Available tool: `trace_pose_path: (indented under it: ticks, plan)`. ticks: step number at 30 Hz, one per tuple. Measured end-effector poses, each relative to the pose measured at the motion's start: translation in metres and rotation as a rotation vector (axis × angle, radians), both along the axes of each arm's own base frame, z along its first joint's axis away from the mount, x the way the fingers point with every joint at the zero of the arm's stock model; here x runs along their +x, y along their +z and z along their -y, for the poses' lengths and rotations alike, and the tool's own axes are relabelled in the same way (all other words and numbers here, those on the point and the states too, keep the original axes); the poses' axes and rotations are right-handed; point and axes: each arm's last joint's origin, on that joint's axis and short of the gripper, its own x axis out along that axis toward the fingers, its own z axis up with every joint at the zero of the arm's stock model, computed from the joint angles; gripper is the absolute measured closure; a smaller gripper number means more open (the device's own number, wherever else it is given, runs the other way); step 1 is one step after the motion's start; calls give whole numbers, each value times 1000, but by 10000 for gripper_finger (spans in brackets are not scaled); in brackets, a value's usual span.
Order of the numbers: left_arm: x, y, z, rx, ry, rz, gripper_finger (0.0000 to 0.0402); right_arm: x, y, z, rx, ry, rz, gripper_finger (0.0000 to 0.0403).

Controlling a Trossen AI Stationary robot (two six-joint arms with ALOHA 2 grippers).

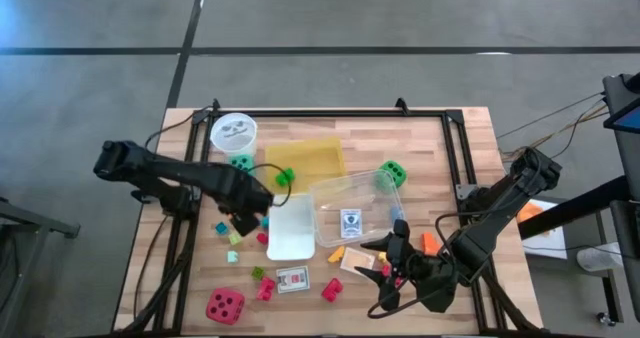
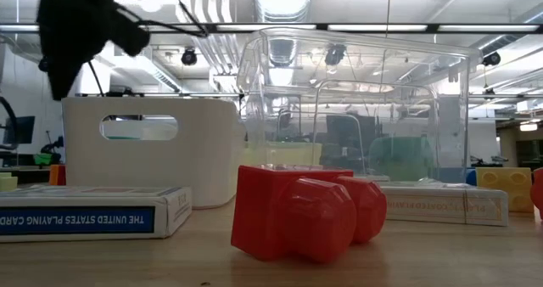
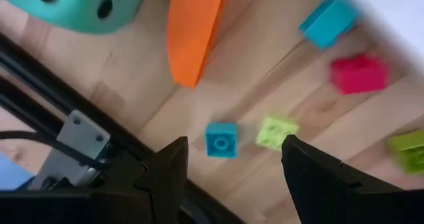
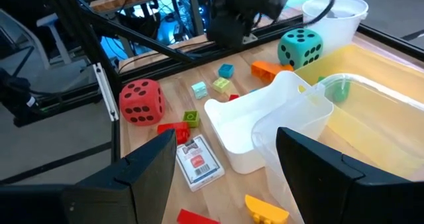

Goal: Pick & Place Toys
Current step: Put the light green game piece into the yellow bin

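My left gripper [image 1: 245, 218] hangs open, pointing down, over small loose blocks left of the white bin [image 1: 291, 228]. In the left wrist view a blue block [image 3: 220, 139] and a lime block [image 3: 277, 131] lie on the wood below its spread fingers [image 3: 233, 151]. A teal die [image 3: 79, 5], an orange block [image 3: 192, 32], another blue block [image 3: 328, 22] and a red block [image 3: 359, 73] lie around them. My right gripper [image 1: 390, 263] waits open and holding nothing near the front right, in front of the clear box [image 1: 355, 213]; its own view shows its fingers apart [image 4: 225, 144].
A white cup [image 1: 233, 131] and a yellow tray [image 1: 305, 160] stand at the back, with a green die [image 1: 392, 173] beside the clear box. A red die [image 1: 225, 305], a card pack [image 1: 292, 279] and red blocks [image 1: 331, 290] lie near the front edge. Black frame rails run along the table's sides.
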Motion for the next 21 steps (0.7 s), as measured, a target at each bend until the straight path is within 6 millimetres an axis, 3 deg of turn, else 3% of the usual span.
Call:
trace_pose_path:
  ticks: [8,16,21]
  plan:
    - [-6,-38,18,-47,-143,44,171,3,-6,-3,-10,20,-24,147]
    - [-15,-61,20,-34,41,26,171,3,-6,-3,-28,28,-27,147]
    - [-16,-73,19,-40,44,58,171,2,-6,-3,-35,31,-29,147]
